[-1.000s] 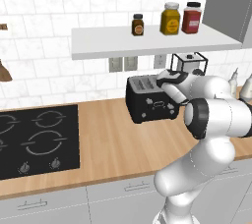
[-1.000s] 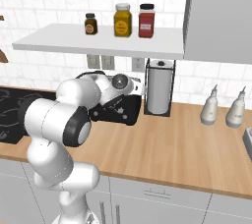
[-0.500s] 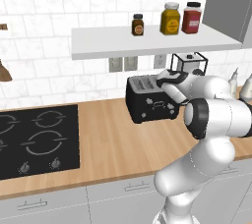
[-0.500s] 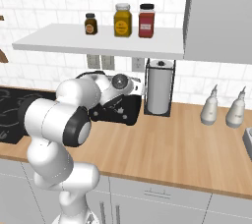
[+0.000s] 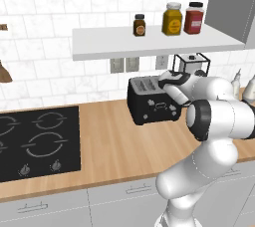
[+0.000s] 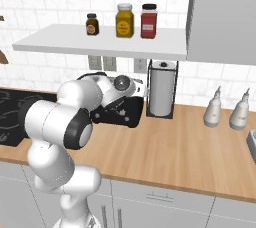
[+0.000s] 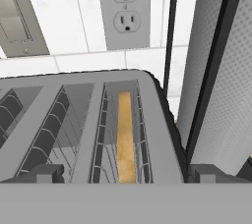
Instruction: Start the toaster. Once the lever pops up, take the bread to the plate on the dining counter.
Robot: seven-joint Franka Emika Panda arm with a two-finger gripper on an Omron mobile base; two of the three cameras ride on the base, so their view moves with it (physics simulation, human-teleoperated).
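Note:
The black toaster (image 5: 151, 104) stands on the wall-side wooden counter, under the shelf. My gripper (image 7: 128, 174) hovers open just above its right end, looking down into the slots, with one fingertip (image 7: 45, 173) on each side of the right slot. The bread (image 7: 125, 137) stands on edge, sunk in the right slot; the left slot shows only wire guides. From the right base view the toaster (image 6: 125, 117) is largely covered by my arm. Nothing is between the fingers. The plate and the dining counter are out of view.
A paper towel roll in a black wire holder (image 6: 161, 94) stands close to the toaster's right. The black hob (image 5: 35, 141) lies to the left. Jars (image 5: 172, 18) sit on the shelf above. Two spray bottles (image 6: 214, 113) stand farther right. A wall outlet (image 7: 129, 7) is behind.

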